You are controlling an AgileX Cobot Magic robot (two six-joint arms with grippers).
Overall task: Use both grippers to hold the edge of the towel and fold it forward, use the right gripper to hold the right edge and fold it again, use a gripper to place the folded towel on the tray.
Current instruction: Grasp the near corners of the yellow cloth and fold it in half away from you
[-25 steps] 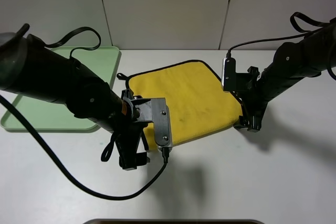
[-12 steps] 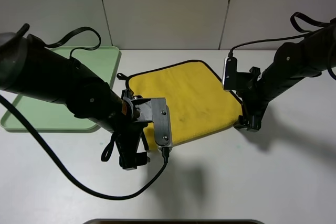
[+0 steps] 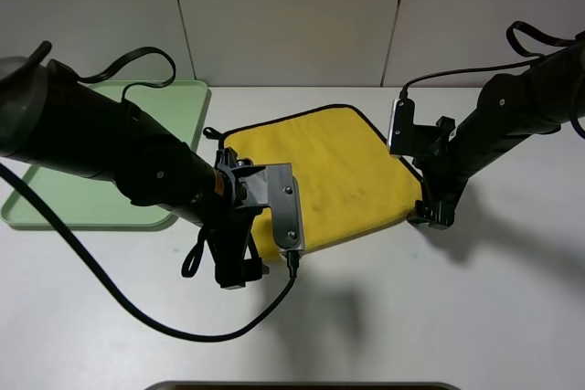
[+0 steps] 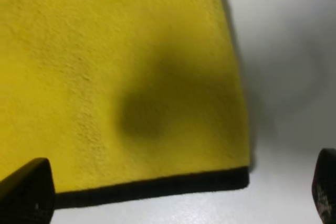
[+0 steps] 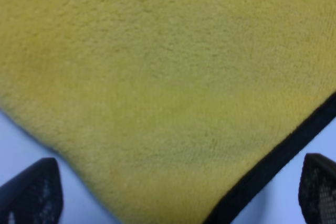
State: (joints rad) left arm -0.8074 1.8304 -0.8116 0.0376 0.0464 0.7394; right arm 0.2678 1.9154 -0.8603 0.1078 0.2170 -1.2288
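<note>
— What is seen furthest left?
— The tray (image 3: 73, 203) is found well out beyond the left gripper (image 3: 235, 271), and its middle is hidden behind that arm.

— How is that gripper set?
— It is spread wide, with nothing grasped. In its wrist view only two dark fingertips (image 4: 26, 192) are shown, cut off at the frame edges, and a black-edged corner of the towel (image 3: 338, 171) is framed between them. Contact with the table (image 3: 411, 317) cannot be judged.

— And the towel itself?
— It is laid flat between the two grippers. Its corner nearest the left gripper shows from above between the grey plate (image 3: 283, 212) and the black fingers.

— The right gripper (image 3: 430, 215)?
— It is likewise held apart and empty, poised at the towel's other near corner, which is masked from above. Its wrist view is blurred, with both fingertips (image 5: 31, 192) cropped.
</note>
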